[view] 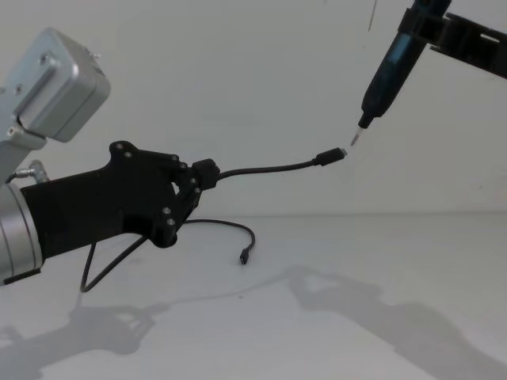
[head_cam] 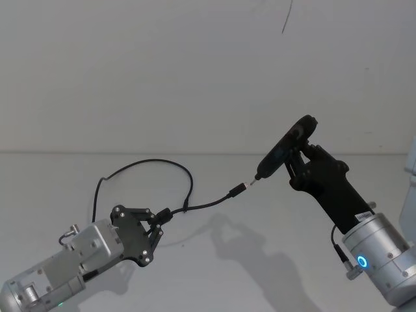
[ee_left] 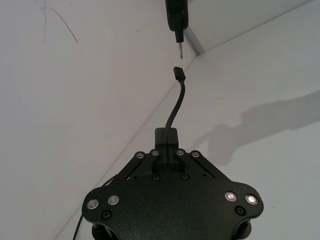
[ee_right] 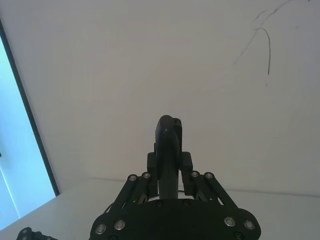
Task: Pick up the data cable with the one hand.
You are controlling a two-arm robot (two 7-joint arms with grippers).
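Firstly, room: your left gripper (head_cam: 158, 221) hung above the smooth white table (head_cam: 78, 188), with bare tabletop all round it and the plain white wall (head_cam: 195, 65) well behind.
Left claw: black and jointed, on a silver arm (head_cam: 65, 260); its jaws were pinched closed on the thin black flexible data cable (head_cam: 208, 203), at a plain thin stretch.
Cable: held off the table; a short stretch reached out to a black-and-metal plug (head_cam: 237, 190), just shy of the metal tip of the slim black pen-like tool (head_cam: 276, 156).
Right claw: your right gripper (head_cam: 299, 153) was raised, clamped round that tool.
Chest view: it showed you the slack drooping in a loop to the table, with the far plug (view: 245, 257) low; whether it touched, I cannot tell.
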